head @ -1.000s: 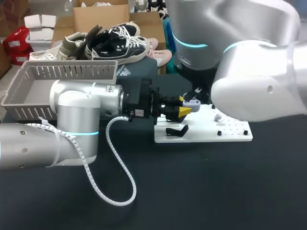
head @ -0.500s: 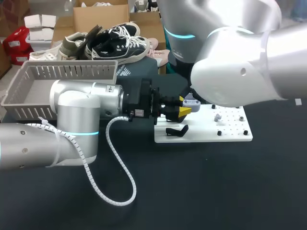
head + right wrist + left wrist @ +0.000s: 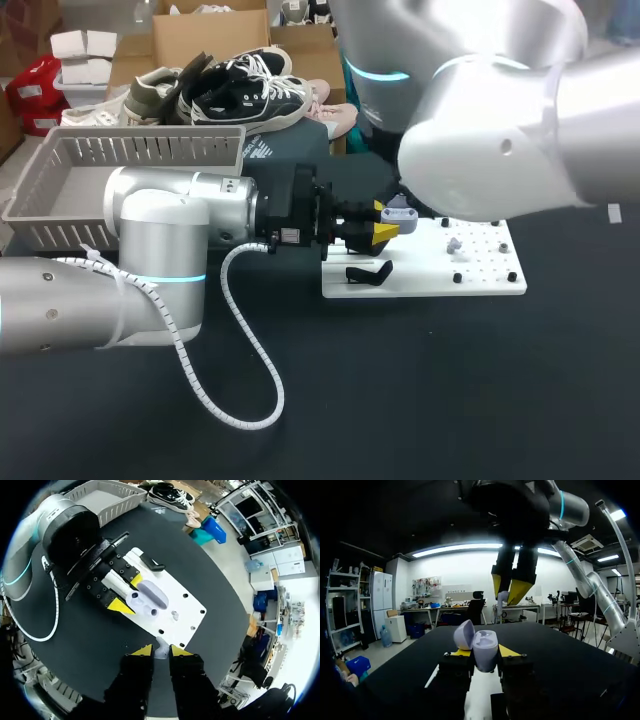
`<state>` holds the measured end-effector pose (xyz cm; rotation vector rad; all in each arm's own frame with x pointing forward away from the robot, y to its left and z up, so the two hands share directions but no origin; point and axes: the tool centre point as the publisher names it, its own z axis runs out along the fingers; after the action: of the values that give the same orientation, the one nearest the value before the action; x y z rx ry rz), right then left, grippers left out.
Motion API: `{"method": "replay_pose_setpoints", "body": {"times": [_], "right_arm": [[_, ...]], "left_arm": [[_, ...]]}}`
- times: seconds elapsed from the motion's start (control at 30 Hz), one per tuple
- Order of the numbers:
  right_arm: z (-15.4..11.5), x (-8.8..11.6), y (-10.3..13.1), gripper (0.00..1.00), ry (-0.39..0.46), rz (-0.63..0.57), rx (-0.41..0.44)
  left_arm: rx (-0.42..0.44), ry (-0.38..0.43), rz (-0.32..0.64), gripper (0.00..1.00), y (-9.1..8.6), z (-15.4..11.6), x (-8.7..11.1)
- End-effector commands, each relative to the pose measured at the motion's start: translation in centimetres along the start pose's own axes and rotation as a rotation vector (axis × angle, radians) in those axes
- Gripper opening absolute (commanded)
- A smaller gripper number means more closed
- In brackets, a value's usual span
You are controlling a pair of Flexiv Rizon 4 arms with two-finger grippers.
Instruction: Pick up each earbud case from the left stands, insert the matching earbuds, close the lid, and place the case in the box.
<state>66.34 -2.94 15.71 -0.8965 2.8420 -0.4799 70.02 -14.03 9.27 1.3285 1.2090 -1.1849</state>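
Note:
The lilac earbud case [image 3: 400, 212] is lid-open and held over the white board [image 3: 430, 280], with my left gripper [image 3: 385, 230] shut on it. In the left wrist view the case [image 3: 482, 647] sits between my left gripper's [image 3: 481, 653] yellow tips, its lid tipped back. Above the case hangs my right gripper [image 3: 512, 586], shut on a small pale earbud [image 3: 502, 598]. The right wrist view has the same earbud [image 3: 161, 653] pinched in my right gripper [image 3: 161, 651], high over the case [image 3: 146, 595] and the left gripper [image 3: 129, 594]. In the head view my right arm hides its own gripper.
A black stand [image 3: 368, 272] lies on the board's left part, and a second earbud [image 3: 453, 244] sits on the board among its black pegs. A grey slatted basket [image 3: 120, 180] stands at the table's back left. The left arm's white cable [image 3: 240, 350] loops over the black tabletop.
My right arm has shifted slightly left across the head view, now covering less of the board's far side. The left arm and the case have stayed put.

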Motion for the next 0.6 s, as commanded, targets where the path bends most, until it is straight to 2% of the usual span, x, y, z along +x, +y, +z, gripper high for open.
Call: {"method": "replay_pose_setpoints", "body": {"times": [0.03,0.07,0.2,0.37,0.6], "right_arm": [[0.5,-1.4,0.2,0.00,0.101,0.212,-0.017],[0.5,-1.4,0.2,0.00,0.099,0.236,0.001],[0.0,-1.0,-0.1,0.00,0.101,0.338,-0.036],[-0.1,-0.2,-0.6,0.00,0.147,0.428,-0.076],[0.1,0.8,-0.6,0.00,0.165,0.450,-0.107]], "left_arm": [[0.005,-0.001,0.000,0.00,0.2,0.0,0.0],[0.005,-0.001,0.000,0.00,0.2,0.0,0.0],[0.005,-0.001,0.000,0.00,0.2,0.0,0.0],[0.005,-0.001,0.000,0.00,0.2,0.0,0.0],[0.005,-0.001,0.000,0.00,0.2,0.0,0.0]]}}
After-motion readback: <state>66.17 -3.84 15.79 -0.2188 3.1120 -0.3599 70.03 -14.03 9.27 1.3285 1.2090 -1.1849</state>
